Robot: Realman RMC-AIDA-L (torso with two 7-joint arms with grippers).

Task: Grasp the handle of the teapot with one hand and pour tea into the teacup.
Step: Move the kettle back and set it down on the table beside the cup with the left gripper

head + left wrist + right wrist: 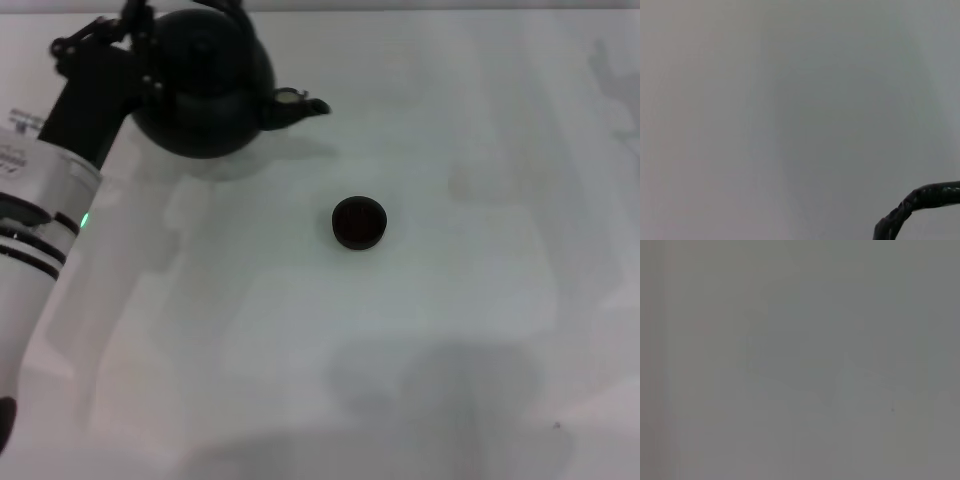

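Note:
The matte-black teapot (205, 85) is held in the air over the far left of the white table, its short spout (300, 105) pointing right toward the teacup. Its arched handle (222, 6) rises over the lid and is cut off by the top edge of the head view; a stretch of the dark wrapped handle (922, 200) also shows in the left wrist view. My left gripper (140, 45) grips the handle at the teapot's upper left side, close to the handle's base. The small black teacup (358, 222) stands alone near the table's middle, well right of and nearer than the pot. My right arm is out of view.
The white table (480, 330) stretches to the right and toward the front, with only soft shadows on it. My left forearm (50, 210) runs along the left edge. The right wrist view shows plain grey surface only.

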